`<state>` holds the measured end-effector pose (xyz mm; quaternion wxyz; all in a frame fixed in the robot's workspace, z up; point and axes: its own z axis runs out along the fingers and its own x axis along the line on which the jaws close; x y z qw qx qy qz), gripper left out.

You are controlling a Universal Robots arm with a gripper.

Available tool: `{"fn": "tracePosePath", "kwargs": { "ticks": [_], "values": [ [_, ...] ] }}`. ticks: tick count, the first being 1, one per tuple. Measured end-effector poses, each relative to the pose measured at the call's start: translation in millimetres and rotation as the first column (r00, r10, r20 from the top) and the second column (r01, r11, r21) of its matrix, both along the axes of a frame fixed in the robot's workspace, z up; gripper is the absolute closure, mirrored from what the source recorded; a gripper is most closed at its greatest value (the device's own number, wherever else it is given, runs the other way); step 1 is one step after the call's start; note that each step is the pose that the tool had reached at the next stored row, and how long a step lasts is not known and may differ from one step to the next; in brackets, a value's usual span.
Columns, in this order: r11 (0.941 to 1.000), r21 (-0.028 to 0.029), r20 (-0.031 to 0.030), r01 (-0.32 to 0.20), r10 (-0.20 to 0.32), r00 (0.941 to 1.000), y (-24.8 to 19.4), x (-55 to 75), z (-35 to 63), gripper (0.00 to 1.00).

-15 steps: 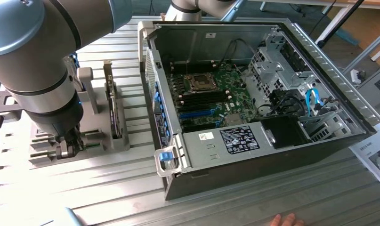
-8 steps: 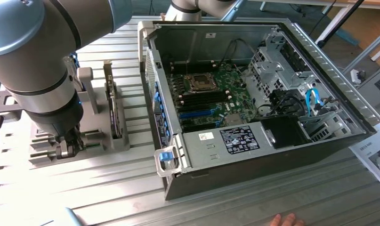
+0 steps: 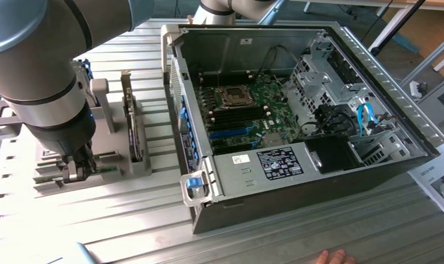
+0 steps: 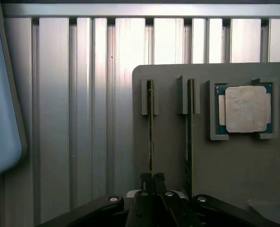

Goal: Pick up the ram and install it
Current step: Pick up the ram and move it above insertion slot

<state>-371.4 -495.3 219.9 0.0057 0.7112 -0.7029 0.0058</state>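
The ram [image 4: 150, 132] stands on edge, a thin green strip in a slot of the grey holder [image 4: 170, 151]. My gripper [image 4: 152, 178] is down over its middle, with the fingers pressed against both sides of it. The stick still sits in its slot. In the exterior view the gripper [image 3: 81, 169] reaches down onto the holder [image 3: 49, 177] at the exterior view's left, with a bit of green board [image 3: 109, 169] showing beside it. The open computer case [image 3: 295, 181] lies to the exterior view's right, its dark memory slots [image 3: 240, 113] exposed on the motherboard.
A second green stick [image 4: 189, 137] stands in the neighbouring slot. The square silver processor [image 4: 244, 109] rests in its pocket on the same holder. Upright grey fixtures [image 3: 130, 121] stand on the holder. A person's fingers [image 3: 335, 257] rest at the table's near edge.
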Motion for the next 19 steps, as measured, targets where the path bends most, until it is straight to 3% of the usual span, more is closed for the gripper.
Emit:
{"fn": "tracePosePath", "kwargs": {
  "ticks": [16, 19],
  "values": [
    [1.0, 0.0059, -0.0001, 0.0, 0.0, 1.0, 0.0, 0.0, 35.5, 0.88],
    [1.0, 0.0062, 0.0, 0.0, 0.0, 1.0, 0.0, 0.0, 38.0, 0.88]
  ]
}}
